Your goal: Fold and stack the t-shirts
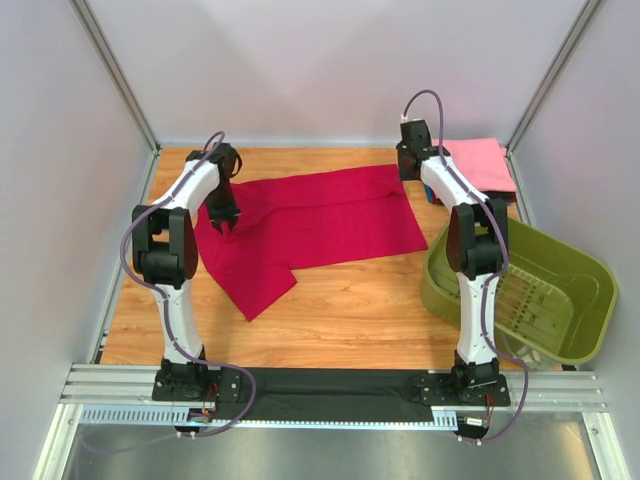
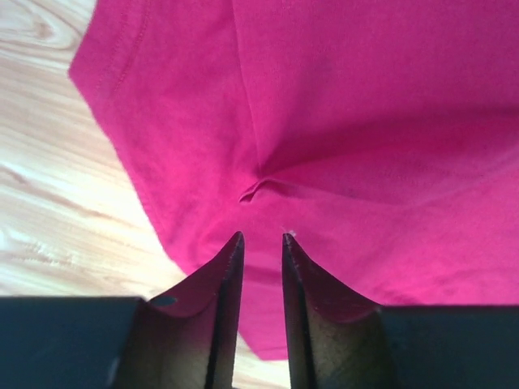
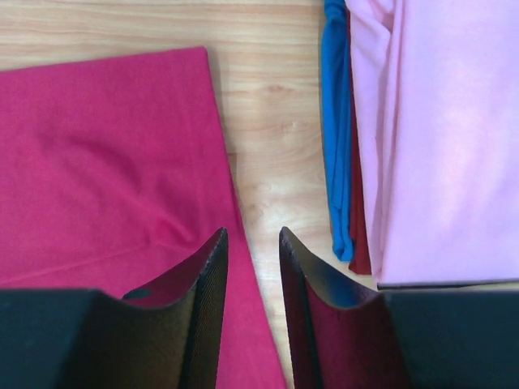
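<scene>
2 grippers, my left gripper (image 2: 263,239) and right gripper (image 3: 253,233), hang slightly parted and empty over the crimson t-shirt (image 1: 330,215), spread partly folded on the table (image 1: 360,300) (pink-topped stack (image 1: 482,163) at far right), so the next fold needs fresh edge grips.

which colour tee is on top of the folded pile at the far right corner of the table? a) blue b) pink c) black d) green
b: the pink tee lies on top of the pile, and the blue tee shows only as an edge beneath it in the right wrist view.
</scene>
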Robot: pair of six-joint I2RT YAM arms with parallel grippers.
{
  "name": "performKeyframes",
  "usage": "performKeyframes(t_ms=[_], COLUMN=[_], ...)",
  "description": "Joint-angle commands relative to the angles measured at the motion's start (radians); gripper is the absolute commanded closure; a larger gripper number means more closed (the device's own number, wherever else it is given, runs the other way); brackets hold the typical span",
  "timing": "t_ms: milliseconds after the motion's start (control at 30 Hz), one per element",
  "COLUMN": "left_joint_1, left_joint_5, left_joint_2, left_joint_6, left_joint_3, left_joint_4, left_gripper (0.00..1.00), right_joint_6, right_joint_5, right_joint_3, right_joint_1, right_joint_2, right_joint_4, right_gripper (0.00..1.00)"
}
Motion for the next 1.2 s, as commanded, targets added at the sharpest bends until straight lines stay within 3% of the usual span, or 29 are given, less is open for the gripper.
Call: performKeyframes(t_ms=[0, 267, 633, 967, 1167], left_joint_1=[0.002, 0.067, 0.150, 0.221, 0.282], left_joint_5=[-0.045, 0.021, -0.027, -0.180, -0.257], left_joint_2=[-0.043, 0.025, 0.048, 0.183, 0.181], left_joint_6=[0.007, -0.058, -0.167, -0.127, -0.121], left_joint_3=[0.087, 0.034, -0.109, 0.057, 0.145], left_joint_4=[-0.054, -0.013, -0.017, -0.125, -0.169], left_gripper=[0.67, 0.67, 0.67, 0.68, 0.68], right_joint_6=[0.078, 0.251, 0.331, 0.406, 0.506], right_joint_5=[0.058, 0.029, 0.004, 0.073, 0.038], right_joint_3=[0.063, 0.060, -0.262, -0.503, -0.546], right_joint_1=[0.039, 0.112, 0.195, 0.277, 0.361], right_joint_2=[-0.102, -0.082, -0.154, -0.258, -0.341], right_joint_4=[-0.082, -0.214, -0.121, -0.073, -0.159], right_gripper=[0.67, 0.72, 0.77, 0.78, 0.78])
